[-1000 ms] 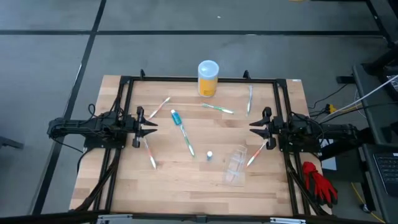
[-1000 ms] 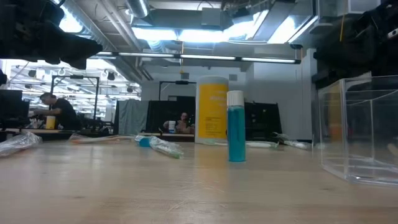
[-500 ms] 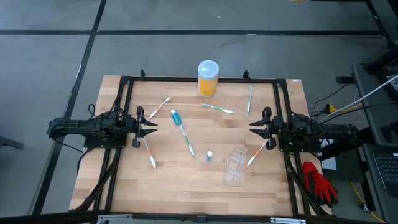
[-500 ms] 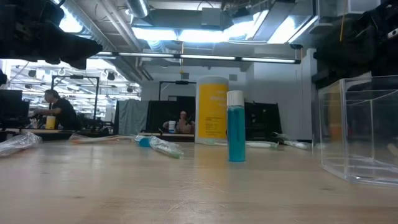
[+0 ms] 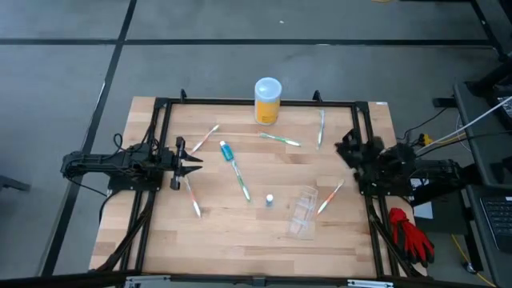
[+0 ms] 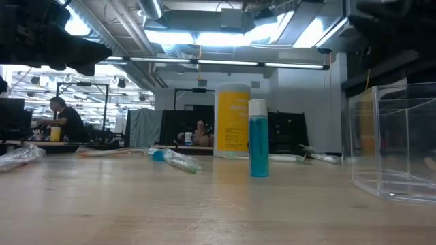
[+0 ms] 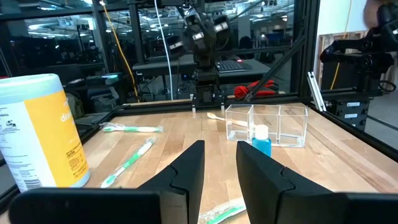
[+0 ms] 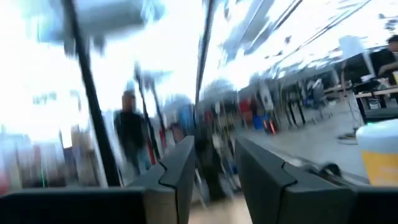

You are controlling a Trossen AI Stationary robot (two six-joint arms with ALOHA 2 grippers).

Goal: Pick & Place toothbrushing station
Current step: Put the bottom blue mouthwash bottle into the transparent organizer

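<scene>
Several slim toothbrushes lie flat on the wooden table: two near my left gripper (image 5: 205, 138) (image 5: 192, 196), one with a teal end (image 5: 234, 166), a green one (image 5: 280, 139), a pale one (image 5: 322, 126) and a pinkish one (image 5: 330, 198). A small teal tube with a white cap (image 5: 270, 199) stands upright; it also shows in the low view (image 6: 258, 146). A clear plastic box stands beside it. My left gripper (image 5: 194, 164) is open and empty at the table's left. My right gripper (image 5: 345, 148) is open and empty at the right, above the table.
A yellow jar with a white lid (image 5: 268, 100) stands at the far edge's middle. A black frame (image 5: 256, 102) runs around the work area. Red gloves (image 5: 410, 234) lie off the table's right side. People show in the room behind (image 6: 61, 122).
My right gripper has risen and swung toward the table's far edge, turning as it goes, away from the pinkish toothbrush; its wrist view is blurred with motion. No object has moved.
</scene>
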